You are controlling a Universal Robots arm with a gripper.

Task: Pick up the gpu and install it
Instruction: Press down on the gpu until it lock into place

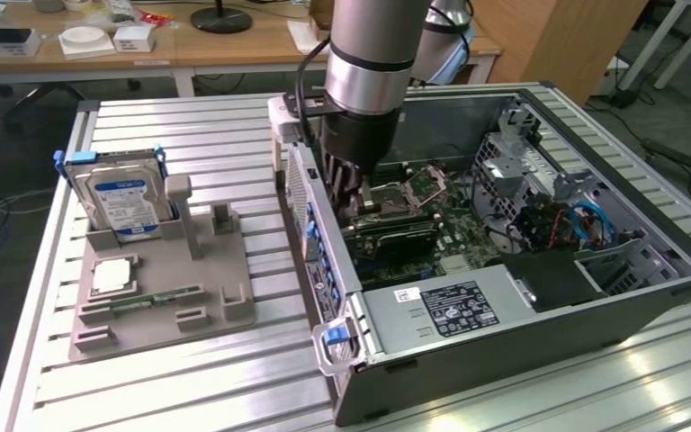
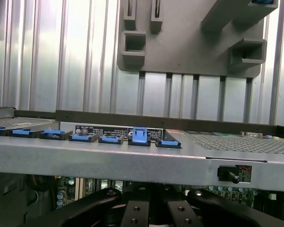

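You see the gripper (image 1: 363, 202) low inside the open computer case (image 1: 633, 297), in the middle of the exterior view. Its fingers (image 2: 135, 213) are pressed together. Their tips are cut off at the wrist view's edge, so you cannot tell if they nip anything. Just under them sits the gpu (image 1: 396, 236) – a dark, flat card down on the green board. Its long side runs from the wall with the blue clips (image 2: 139, 136) toward the exterior view's right. The arm hides its near end, and you cannot make out its bracket. At the left of the frame, the hard drive (image 1: 123, 200) stands upright in the grey stand (image 1: 159, 306) – well apart.
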